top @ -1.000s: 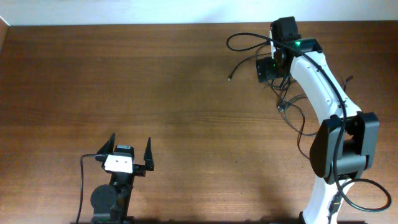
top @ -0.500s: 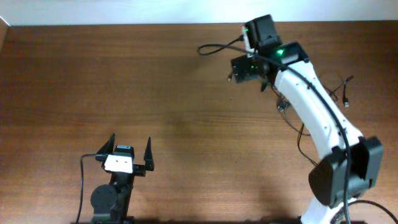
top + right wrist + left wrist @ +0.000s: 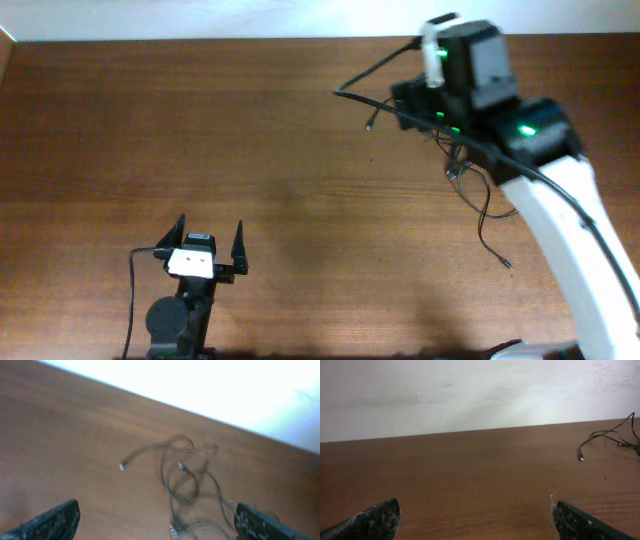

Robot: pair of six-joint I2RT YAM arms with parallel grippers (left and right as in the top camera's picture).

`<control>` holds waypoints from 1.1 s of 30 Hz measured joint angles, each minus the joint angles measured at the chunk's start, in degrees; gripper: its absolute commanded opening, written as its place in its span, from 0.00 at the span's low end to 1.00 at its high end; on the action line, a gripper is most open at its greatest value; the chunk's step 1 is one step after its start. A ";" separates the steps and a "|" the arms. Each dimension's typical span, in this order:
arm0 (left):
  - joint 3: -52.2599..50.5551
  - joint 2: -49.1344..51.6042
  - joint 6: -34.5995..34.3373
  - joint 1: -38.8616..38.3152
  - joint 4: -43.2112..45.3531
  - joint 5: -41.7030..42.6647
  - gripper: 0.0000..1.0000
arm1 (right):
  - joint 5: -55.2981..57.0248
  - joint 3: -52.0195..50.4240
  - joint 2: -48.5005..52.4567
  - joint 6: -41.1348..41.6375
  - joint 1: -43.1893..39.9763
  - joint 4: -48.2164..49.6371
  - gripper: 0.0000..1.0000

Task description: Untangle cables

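Note:
The cables are thin black cords lying in a loose tangle on the brown table at the right. My right arm partly hides them. One plug end points left, and another cord trails toward the front. My right gripper hangs open well above the tangle, touching nothing. The right wrist view is blurred. My left gripper stands open near the front left, far from the cables. In its own view nothing lies between its fingers, and the cables lie far off to the right.
A pale wall runs behind the table's back edge. The thick black cable of the right arm arcs out to the left of its wrist.
The right arm has lifted up and away from the tangle, now much nearer the overhead camera. The left arm has not moved. Both grippers have stayed open.

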 measured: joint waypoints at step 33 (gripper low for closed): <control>0.00 -0.17 0.20 0.00 -0.02 -0.44 0.99 | -15.02 -80.00 -65.20 -0.28 -20.65 55.17 0.99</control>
